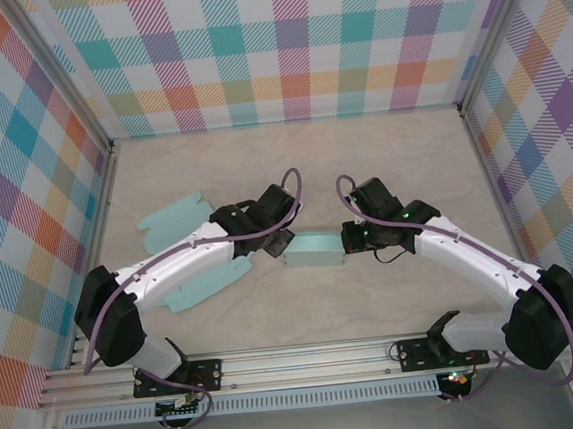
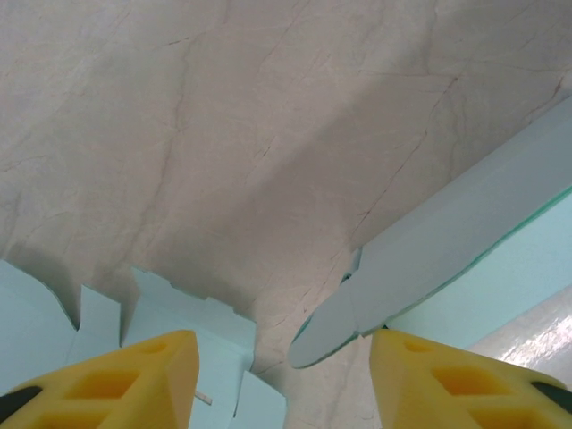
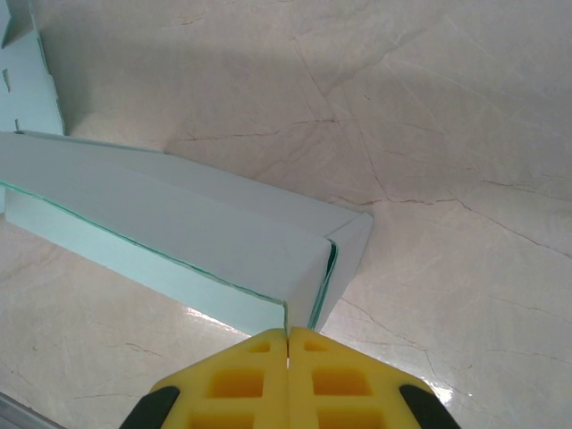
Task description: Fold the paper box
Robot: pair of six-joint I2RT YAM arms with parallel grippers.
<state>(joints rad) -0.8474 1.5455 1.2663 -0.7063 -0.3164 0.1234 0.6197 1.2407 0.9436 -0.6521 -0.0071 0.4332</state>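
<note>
on my top camera the paper box sits as a partly folded teal body on the marble-look table, lying between the two grippers. the left gripper is at its left end and the right gripper at its right end.

from the left wrist, the left gripper has its jaws standing apart with a clear gap and nothing clamped. a long rounded flap of the box reaches in from the right, its tip just ahead of the gap. a flat notched teal sheet lies ahead of the left finger.

from the right wrist, the right gripper has its yellow fingers pressed together. the box's near corner sits right at their tips, with an end flap standing ajar just right of that. i cannot tell whether paper is pinched in the seam, and i cannot see inside the box.
</note>
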